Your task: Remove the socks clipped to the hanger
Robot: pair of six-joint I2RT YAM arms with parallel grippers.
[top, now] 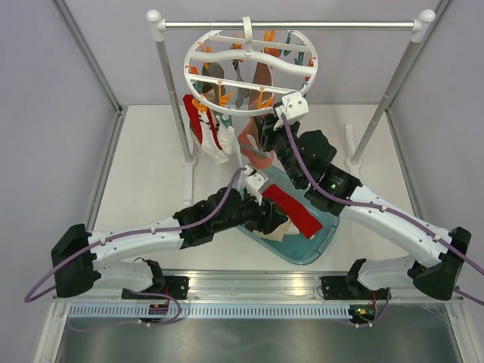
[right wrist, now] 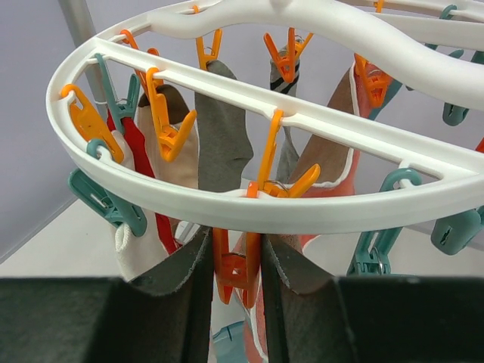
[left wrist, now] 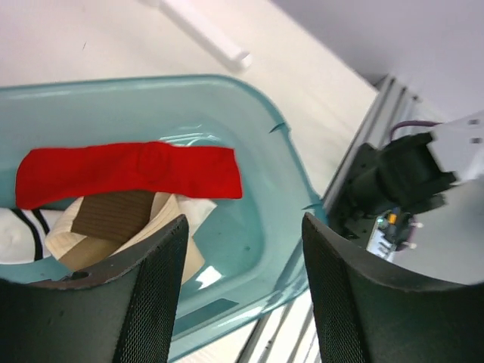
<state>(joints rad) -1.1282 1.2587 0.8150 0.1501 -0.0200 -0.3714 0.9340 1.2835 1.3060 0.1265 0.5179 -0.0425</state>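
A red sock is laid in the teal tub under the left gripper, spread wide and empty. An orange clip on the hanger is pinched by the right gripper; several socks are left clipped.

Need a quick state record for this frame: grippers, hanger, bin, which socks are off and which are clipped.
hanger: hangs from the metal rail
left gripper: open, holding nothing, above the teal bin
right gripper: shut on an orange clip at the hanger's near rim
socks on hanger: several clipped, including a grey sock
socks in bin: red sock flat on top, over a brown sock and a white striped sock
task status: not finished
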